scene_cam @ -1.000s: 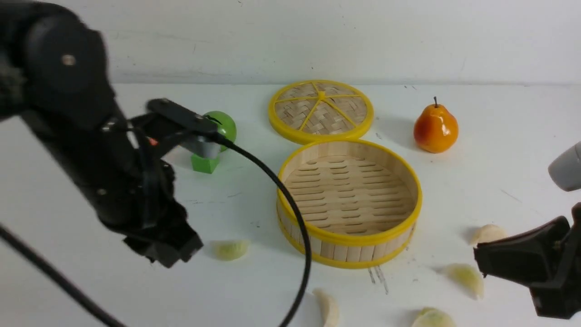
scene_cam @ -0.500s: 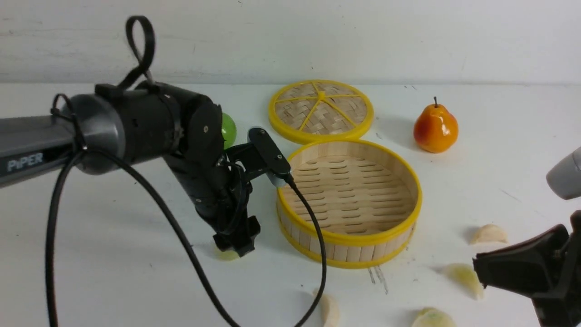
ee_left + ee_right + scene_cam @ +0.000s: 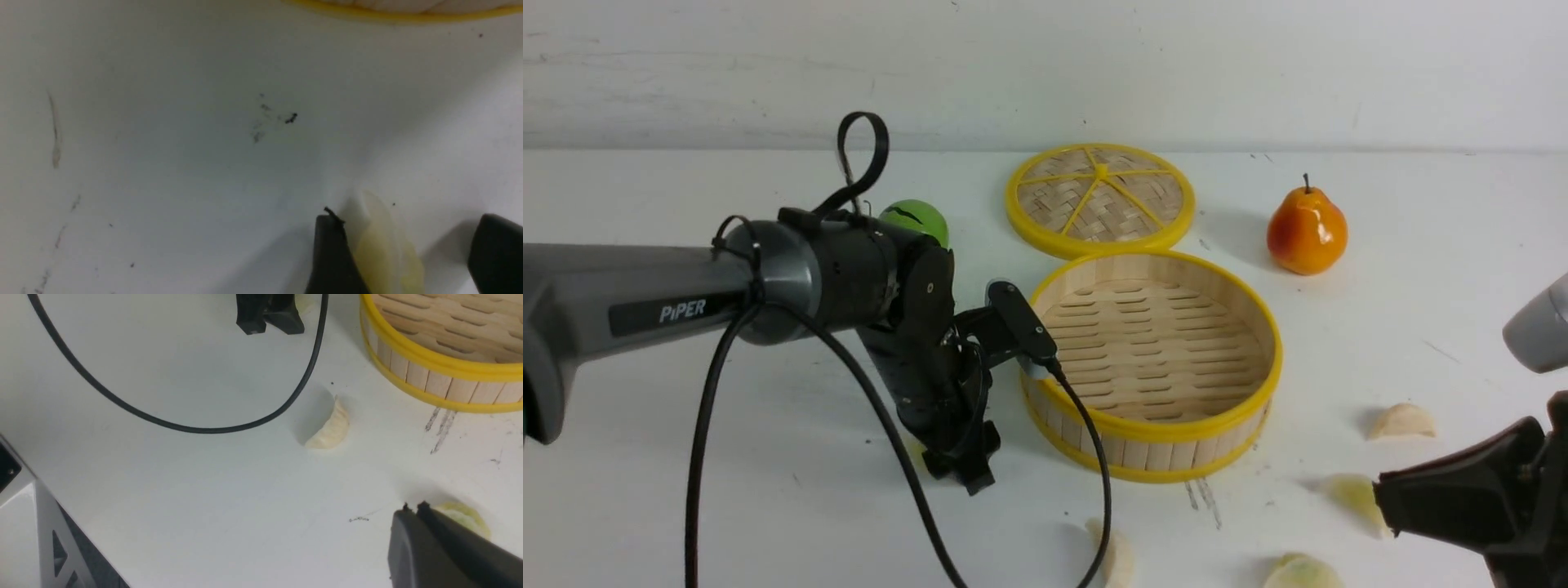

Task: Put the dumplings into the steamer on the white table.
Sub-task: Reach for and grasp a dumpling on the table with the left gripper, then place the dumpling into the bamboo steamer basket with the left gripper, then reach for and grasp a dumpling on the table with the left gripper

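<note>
The steamer stood near the middle of the white desk, and its slatted floor held nothing. Its woven, yellow-rimmed lid lay flat just behind it. An orange pear stood upright to the right of the lid, and a green ball showed behind the left arm.

Every dumpling lay on the desk, outside the basket. The cream dumpling was to the right of the steamer. The pale green dumpling lay nearer the robot, partly hidden by the right tool. The edge dumpling and the front dumpling were cut by the bottom of the front view, the latter in front of the steamer. The yellowish dumpling lay to the left of the steamer, beside its wall, between the fingers of the left tool.

The left tool was down at the desk and released. Its jaws straddled the yellowish dumpling, one finger against it and the other apart from it. The right tool was clenched on nothing, its tips pressed together well above the desk.

The grey left arm bore the word "PiPER" in white on a black strip. A black cable looped from its wrist.
</note>
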